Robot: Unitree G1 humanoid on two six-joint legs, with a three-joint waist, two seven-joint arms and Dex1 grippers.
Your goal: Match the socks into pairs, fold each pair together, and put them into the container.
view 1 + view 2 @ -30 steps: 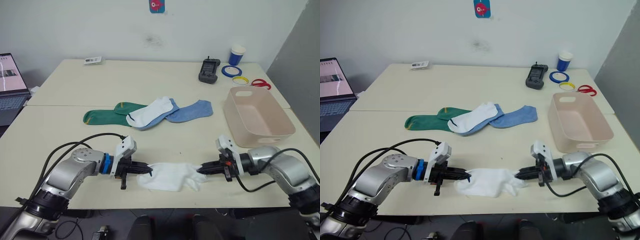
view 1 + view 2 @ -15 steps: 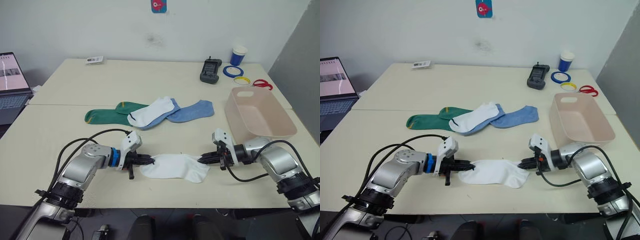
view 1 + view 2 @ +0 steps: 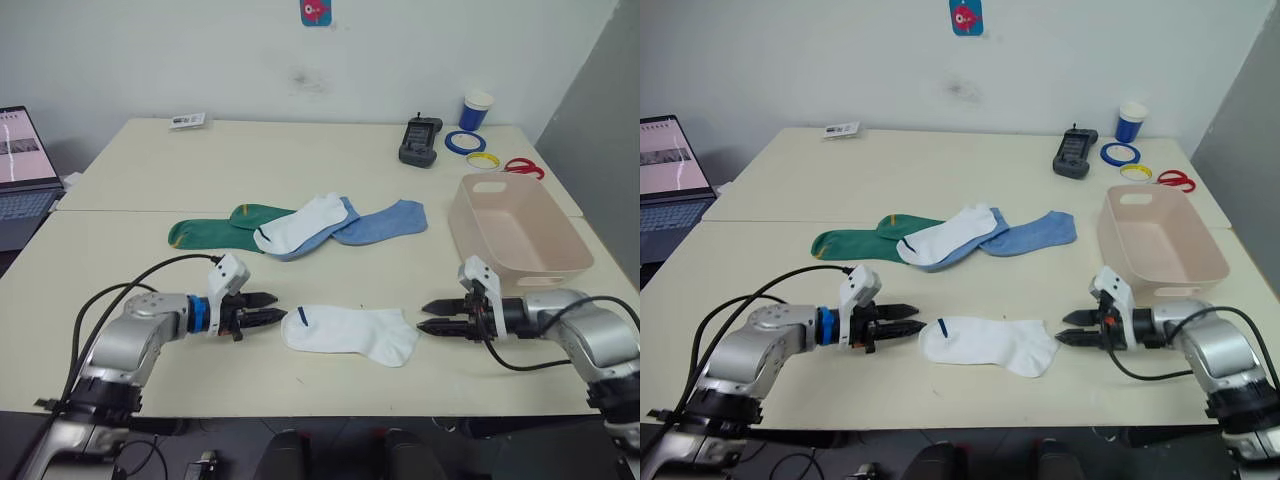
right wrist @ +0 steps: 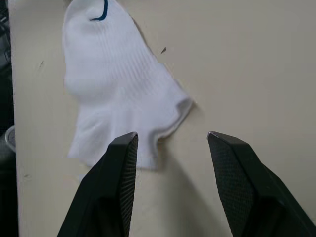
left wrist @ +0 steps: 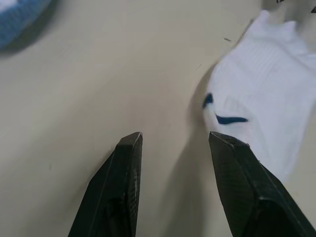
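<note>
A white sock (image 3: 350,333) with a small dark mark lies flat near the table's front edge. My left gripper (image 3: 272,308) is open just left of its toe end, not touching it. My right gripper (image 3: 430,317) is open just right of its cuff, also apart from it. The left wrist view shows the left gripper (image 5: 173,140) empty beside the sock (image 5: 261,108). Further back lies a heap: green socks (image 3: 205,232), another white sock (image 3: 300,222) and light blue socks (image 3: 385,222) overlapping. The pale pink container (image 3: 515,235) stands empty at the right.
At the back right are a black device (image 3: 418,140), a blue cup (image 3: 476,110), tape rolls (image 3: 465,142) and red scissors (image 3: 522,167). A laptop (image 3: 22,170) sits at the far left and a small card (image 3: 186,121) at the back.
Both grippers have let go of the white sock and drawn back outward, left to the left and right to the right. The sock now lies spread flat.
</note>
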